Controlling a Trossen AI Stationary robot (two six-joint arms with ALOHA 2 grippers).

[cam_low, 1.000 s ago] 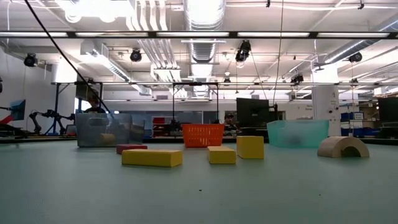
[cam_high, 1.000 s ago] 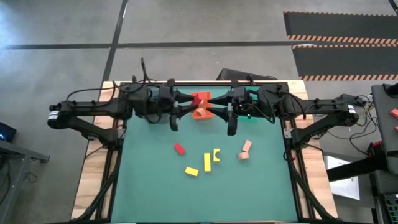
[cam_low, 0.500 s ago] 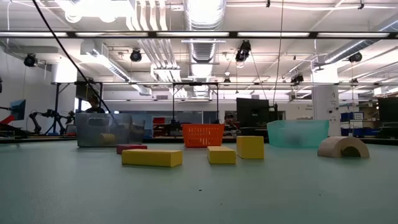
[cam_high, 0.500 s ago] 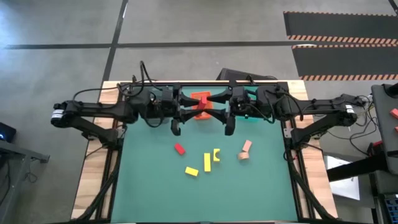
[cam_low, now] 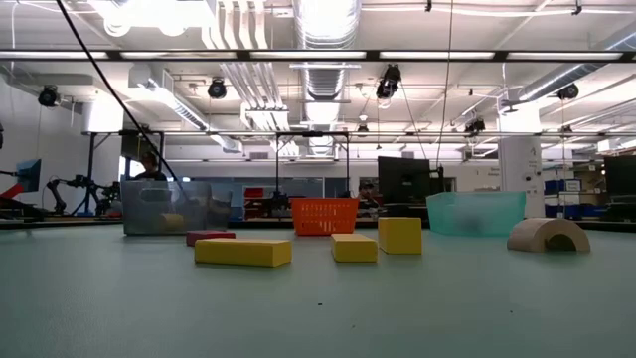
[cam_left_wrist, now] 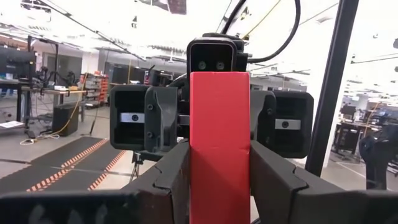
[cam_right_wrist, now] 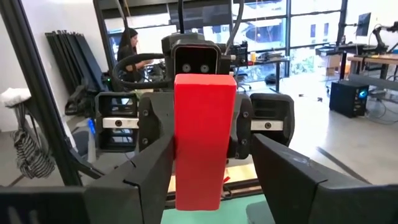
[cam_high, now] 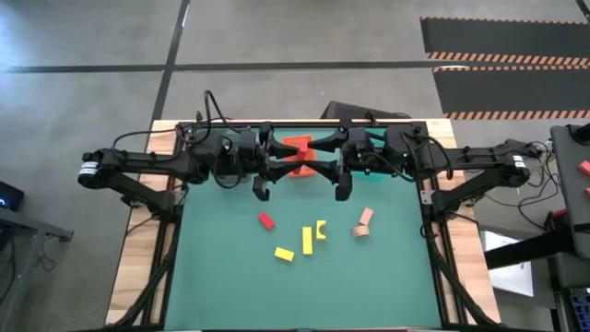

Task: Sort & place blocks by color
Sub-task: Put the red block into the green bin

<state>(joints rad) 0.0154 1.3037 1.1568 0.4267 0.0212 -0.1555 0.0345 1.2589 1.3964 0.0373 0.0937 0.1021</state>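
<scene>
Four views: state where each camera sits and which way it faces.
High view: above, looking straight down at the table; both arms show, with the left gripper and right gripper tip to tip at the far edge.
Low view: at table-top height, looking level past the yellow blocks into the room; no arm shows.
Left wrist view: faces the right arm; own fingers clamp the red block.
Right wrist view: faces the left arm; own fingers are open.
Shared: both wrist views show the red block.

Red bar block [cam_left_wrist: 219, 146] upright between my left fingers, above mat's far edge. On green mat: small red block [cam_high: 266, 220], three yellow blocks [cam_high: 307, 241] clustered mid-mat, tan arch block [cam_high: 364, 222] apart, rightward.
</scene>
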